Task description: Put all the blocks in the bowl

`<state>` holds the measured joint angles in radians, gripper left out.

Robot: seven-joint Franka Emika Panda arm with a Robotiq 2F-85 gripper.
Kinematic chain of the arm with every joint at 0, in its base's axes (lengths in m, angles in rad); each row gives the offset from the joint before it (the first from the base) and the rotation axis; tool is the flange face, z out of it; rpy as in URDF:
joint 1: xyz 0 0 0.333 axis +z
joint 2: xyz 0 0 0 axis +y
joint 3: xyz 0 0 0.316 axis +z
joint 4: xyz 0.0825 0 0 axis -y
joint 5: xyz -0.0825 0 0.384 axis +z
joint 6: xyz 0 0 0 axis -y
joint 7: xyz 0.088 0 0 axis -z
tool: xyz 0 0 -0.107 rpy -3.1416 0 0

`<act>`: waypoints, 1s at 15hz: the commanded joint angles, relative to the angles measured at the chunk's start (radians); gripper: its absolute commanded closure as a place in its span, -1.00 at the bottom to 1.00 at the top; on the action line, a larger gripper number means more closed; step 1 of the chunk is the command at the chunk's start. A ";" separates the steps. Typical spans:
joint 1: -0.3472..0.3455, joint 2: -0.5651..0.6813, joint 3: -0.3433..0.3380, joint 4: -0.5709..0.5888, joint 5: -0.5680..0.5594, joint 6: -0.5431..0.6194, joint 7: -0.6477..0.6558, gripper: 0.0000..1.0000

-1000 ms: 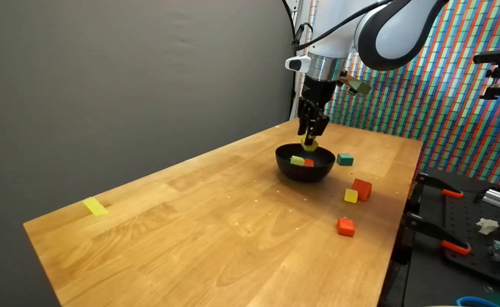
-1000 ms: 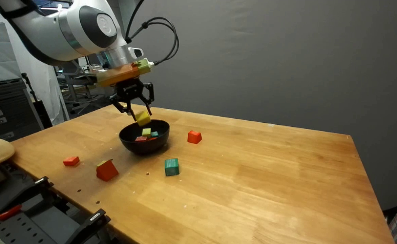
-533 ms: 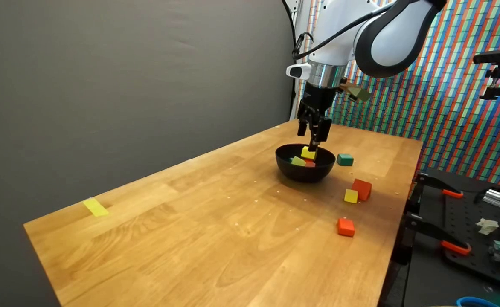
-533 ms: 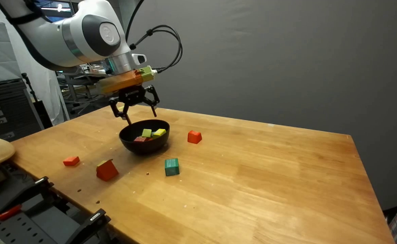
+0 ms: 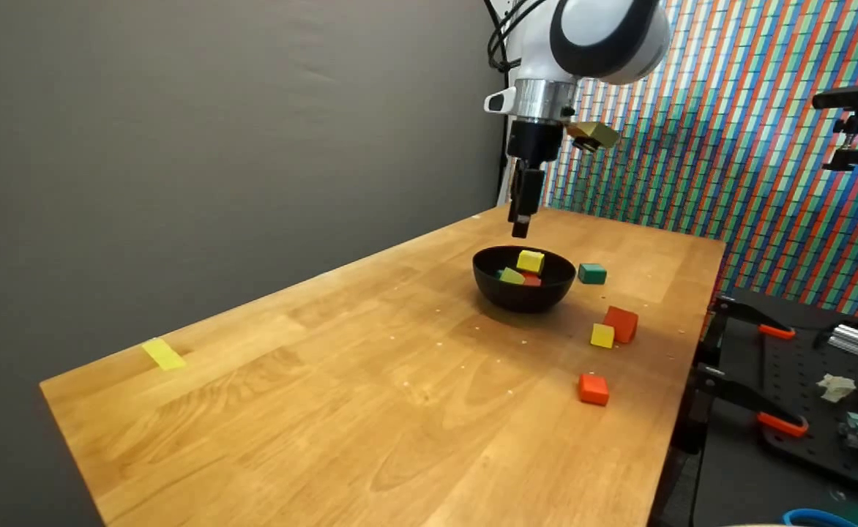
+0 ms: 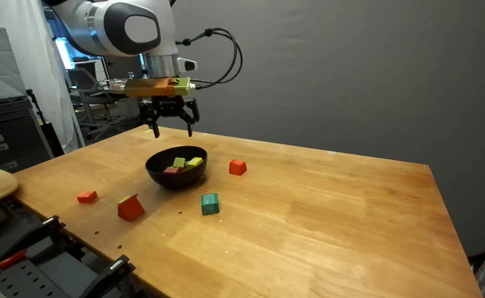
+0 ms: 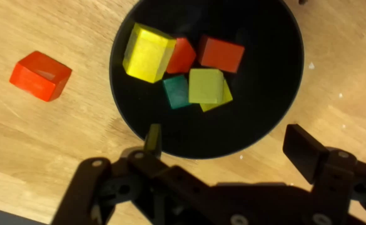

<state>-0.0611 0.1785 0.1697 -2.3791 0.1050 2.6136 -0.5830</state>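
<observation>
The fingers [image 7: 303, 153] are released, spread apart with a bare gap between them, and hang above the black bowl [image 6: 173, 180], clear of it in both exterior views. The bowl stands upright on the wooden counter [image 6: 329, 223]. In the wrist view, six blocks lie inside it: a bright yellow block [image 7: 146, 56] by the bowl's wall, a red block [image 7: 182, 56] just beside that one, a second red block [image 7: 223, 55] near them, a green block [image 7: 176, 92], and a pale yellow block [image 7: 205, 86] overlapping a half-hidden yellow block [image 7: 226, 97]. Five more sit outside, on the counter. In an exterior view, a third red block [image 6: 237, 167] and a second green block [image 6: 210, 205] lie near the bowl, on different sides of it, and a fourth red block [image 6: 87, 197] lies farther off. Also in an exterior view, a fifth red block [image 5: 622, 325] has a small yellow block [image 5: 602, 337] just beside it; whether the two touch, I cannot tell. A flat yellow strip [image 5: 164, 354] lies at the counter's edge, well apart from the bowl. Two black clamps [image 6: 105, 278] sit along another edge of the counter.
</observation>
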 commanded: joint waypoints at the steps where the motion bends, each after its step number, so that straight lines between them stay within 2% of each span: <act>1: -0.007 0.003 0.000 0.024 0.086 -0.013 -0.042 -1.00; 3: -0.032 0.009 0.011 0.054 0.164 -0.024 -0.088 -1.00; 5: -0.037 0.014 0.013 0.060 0.171 -0.026 -0.090 -1.00; 7: -0.019 0.045 -0.041 0.086 0.078 -0.020 0.027 -1.00; 11: 0.000 0.082 -0.179 0.144 -0.179 -0.042 0.289 -1.00; 13: -0.006 0.116 -0.208 0.191 -0.217 -0.073 0.355 -1.00; 15: -0.027 0.163 -0.197 0.239 -0.152 -0.103 0.349 -1.00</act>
<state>-0.0846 0.2725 -0.0240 -2.2338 -0.0742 2.5652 -0.2794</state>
